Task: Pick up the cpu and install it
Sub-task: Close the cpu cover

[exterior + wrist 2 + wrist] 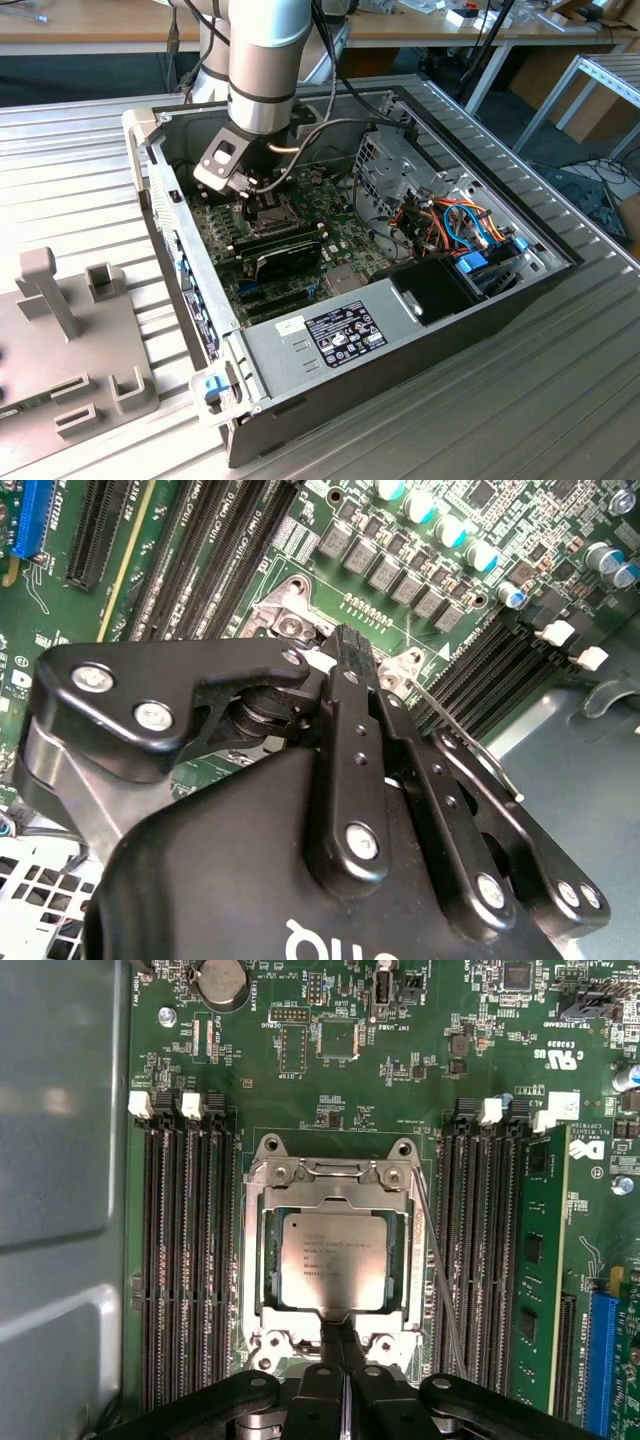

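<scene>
So the cpu (333,1260) is sitting inside the socket frame (256,1260) on the motherboard (340,1090), with memory slots (185,1260) on both sides. In the exterior view that spot is toward the far end of the open case (160,200). What worries me is the thin wire lever (440,1270) beside the socket: it looks unlatched and stands off the board. My guess is the chip isn't clamped down, so a sideways nudge or a hard push from the tips could shift it or scrape the frame. The gripper (340,1328) has its jaws pressed together with nothing between them, tips right at the frame's edge beside the chip. Can't tell if they're actually touching it.
</scene>
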Tool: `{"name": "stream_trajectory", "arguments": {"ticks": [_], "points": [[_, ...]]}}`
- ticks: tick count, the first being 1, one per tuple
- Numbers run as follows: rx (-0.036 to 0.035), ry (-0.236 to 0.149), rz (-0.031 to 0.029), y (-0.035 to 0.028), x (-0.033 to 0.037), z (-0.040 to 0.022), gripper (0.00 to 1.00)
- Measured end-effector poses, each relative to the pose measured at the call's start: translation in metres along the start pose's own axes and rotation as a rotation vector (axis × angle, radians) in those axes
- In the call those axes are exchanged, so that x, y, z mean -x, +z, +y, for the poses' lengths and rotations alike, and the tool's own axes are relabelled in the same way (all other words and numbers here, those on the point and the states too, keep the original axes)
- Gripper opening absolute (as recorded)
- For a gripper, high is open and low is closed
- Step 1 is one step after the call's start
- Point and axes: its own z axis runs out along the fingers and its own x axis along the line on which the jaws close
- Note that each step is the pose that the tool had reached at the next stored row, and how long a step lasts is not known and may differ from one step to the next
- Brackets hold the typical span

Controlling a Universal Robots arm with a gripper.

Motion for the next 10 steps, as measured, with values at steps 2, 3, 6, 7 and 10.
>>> {"name": "stream_trajectory", "arguments": {"ticks": [2,3,6,7,10], "points": [[-0.0001,0.0,-0.0002,0.0016,0.0,-0.0001,0.11],[-0.0003,0.0,-0.0005,0.0022,0.0001,-0.0002,0.11],[-0.0003,0.0,-0.0004,0.0024,0.0001,-0.0002,0.11],[-0.0002,0.0,-0.0003,0.0025,0.0,-0.0002,0.11],[-0.0003,0.0,-0.0004,0.0034,0.0001,-0.0002,0.11]]}}
